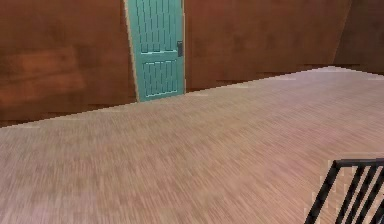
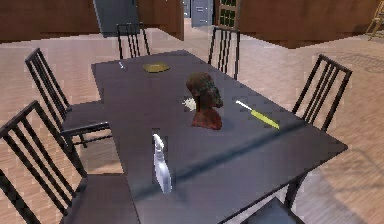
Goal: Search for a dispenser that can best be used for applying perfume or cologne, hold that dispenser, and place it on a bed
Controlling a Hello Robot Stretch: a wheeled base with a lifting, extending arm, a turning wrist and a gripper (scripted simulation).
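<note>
- Forward view: a teal panelled door [image 1: 158, 48] stands in the upper middle of the frame, left of centre, set in a brown wall [image 1: 60, 55].
- Forward view: a wood-plank floor [image 1: 190, 150] covers the lower two thirds of the frame.
- Forward view: the dark slatted back of a chair [image 1: 350, 190] rises in the lower right corner.
- Arm side view: a dark rectangular surface [image 2: 150, 110] runs from the upper middle to the lower right of the frame.
- Arm side view: the task's thing, a pale spray bottle [image 2: 161, 165], stands upright on the surface at lower centre, near the surface's lower left edge.
- Arm side view: a dark reddish bust [image 2: 207, 100] stands at the centre of the surface, up and right of the spray bottle and well apart from it.
- Arm side view: a small pale object [image 2: 188, 103] lies just left of the bust; what it is cannot be told.
- Arm side view: a thin yellow-handled item [image 2: 258, 114] lies right of the bust.
- Arm side view: a flat yellowish plate [image 2: 155, 68] lies near the surface's upper end.
- Arm side view: dark slat-backed chairs stand around the surface, for example at the left [image 2: 55, 95] and at the right [image 2: 325, 90].
- Tool: its state cannot be told.
</note>
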